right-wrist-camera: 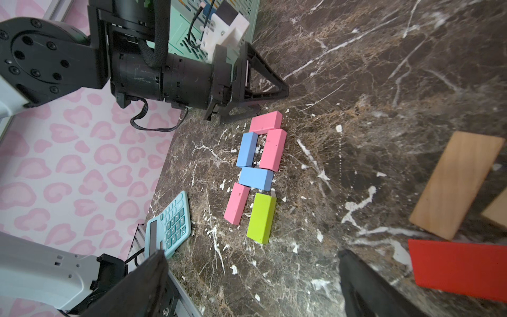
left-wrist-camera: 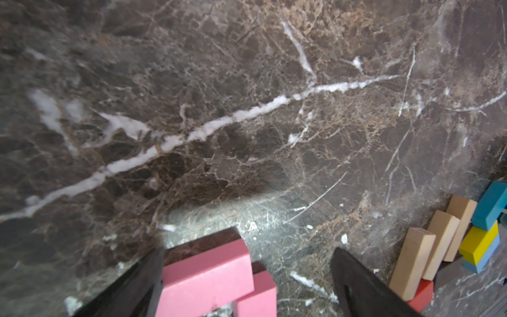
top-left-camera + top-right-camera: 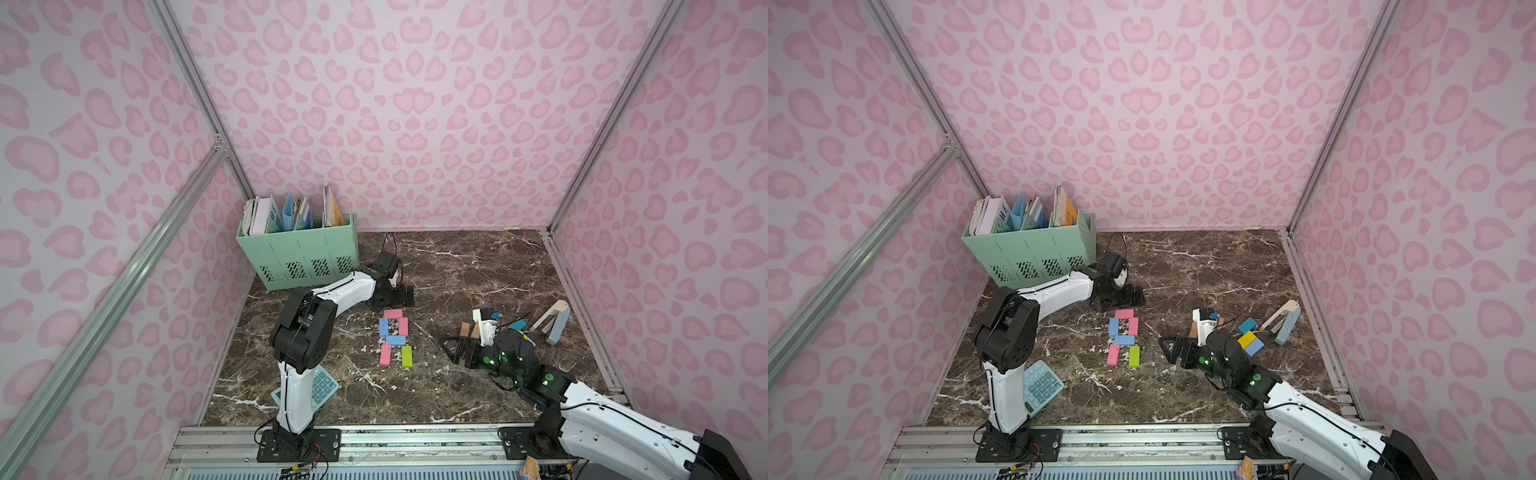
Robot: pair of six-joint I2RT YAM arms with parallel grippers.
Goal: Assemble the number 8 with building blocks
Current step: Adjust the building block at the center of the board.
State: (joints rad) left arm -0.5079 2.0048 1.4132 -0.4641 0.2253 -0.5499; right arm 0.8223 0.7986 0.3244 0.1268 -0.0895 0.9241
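Building blocks lie flat; some aligned front to back, others crosswise.

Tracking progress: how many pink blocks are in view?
3: top pink block at the far end, side pink block beside the vertical blue block, lower pink block beside the green block. The spare pile may hide more.

Even bright light, soft shadows; wrist views blurry w/ edge distortion.
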